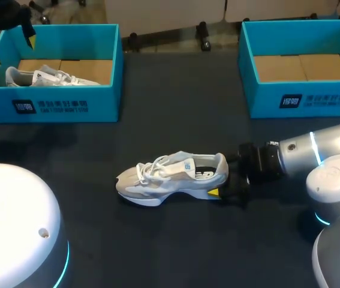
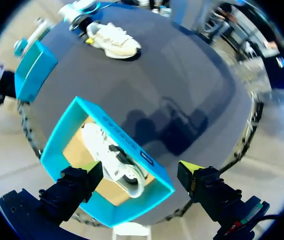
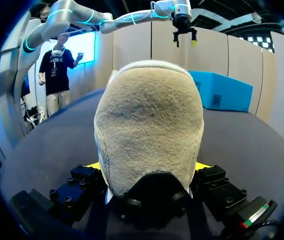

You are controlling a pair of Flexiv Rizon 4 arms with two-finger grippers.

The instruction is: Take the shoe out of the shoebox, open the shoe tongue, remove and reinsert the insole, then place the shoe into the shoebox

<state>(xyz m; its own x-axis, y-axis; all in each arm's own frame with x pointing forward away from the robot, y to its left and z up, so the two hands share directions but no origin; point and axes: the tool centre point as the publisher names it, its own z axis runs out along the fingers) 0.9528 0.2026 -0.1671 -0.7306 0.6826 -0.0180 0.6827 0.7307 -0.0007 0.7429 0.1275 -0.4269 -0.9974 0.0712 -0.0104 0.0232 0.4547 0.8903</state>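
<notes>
Closest of all, in the right wrist view, is the fuzzy beige heel of the beige-and-white laced trainer [image 3: 149, 125]. It fills the gap of the right gripper [image 3: 148, 167]. A yellow tip shows on each side of the heel and both look pressed against it, so I judge the fingers clamped on the trainer. That hold probably steadies it on its sole on the dark table [image 1: 175, 120], toe to the left and opening upward, ready for work on the tongue and insole. The trainer sits at mid-table, outside both boxes.

The left gripper [image 1: 12, 49] hangs above the left turquoise shoebox [image 1: 68, 108] at the far left, fingers spread wide and holding nothing. It is well apart from the trainer, so it is not placed to lift the tongue.

The head view shows the right turquoise shoebox [image 1: 301, 99] at the far right, with nothing but its brown cardboard floor. The left wrist view looks down into the left box at a second white shoe [image 2: 114, 157]. The grip from both sides of the heel is plain only in the right wrist view; the head view shows just the near yellow tip.
</notes>
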